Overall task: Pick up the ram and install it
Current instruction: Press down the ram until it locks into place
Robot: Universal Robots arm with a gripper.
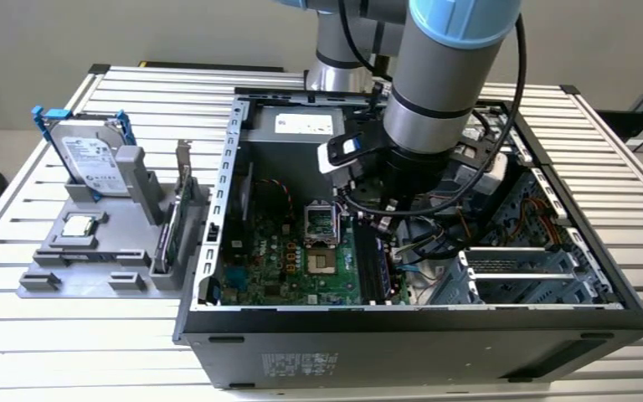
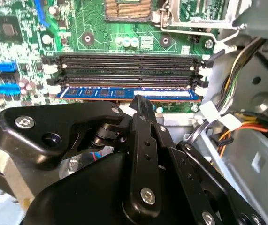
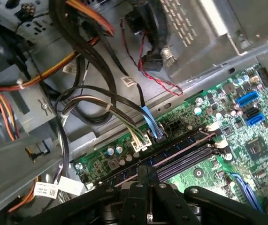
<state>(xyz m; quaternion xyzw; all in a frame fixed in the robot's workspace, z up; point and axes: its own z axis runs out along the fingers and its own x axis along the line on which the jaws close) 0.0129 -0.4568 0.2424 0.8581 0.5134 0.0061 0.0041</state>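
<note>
The gripper (image 2: 141,104) pushes on the ram (image 2: 124,93) from above — pressing it straight down into its slot (image 2: 124,99) on the green board (image 2: 101,42).

The ribbed silver metal table (image 1: 64,335) looks brushed, the black plastic gripper (image 2: 141,105) smooth and semi-glossy, the green motherboard (image 2: 101,37) glossy.

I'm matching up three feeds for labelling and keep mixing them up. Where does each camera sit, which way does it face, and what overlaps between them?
Exterior view: off the arm, raised, looking down on the open computer case on a slatted table; the arm reaches into the case.
Second wrist view: on the arm, looking past the claw at the ram in a slot.
First wrist view: on the arm, facing cables and case wall; the claw's black links show.
Shared: both wrist views show the green motherboard and its memory slots.
</note>
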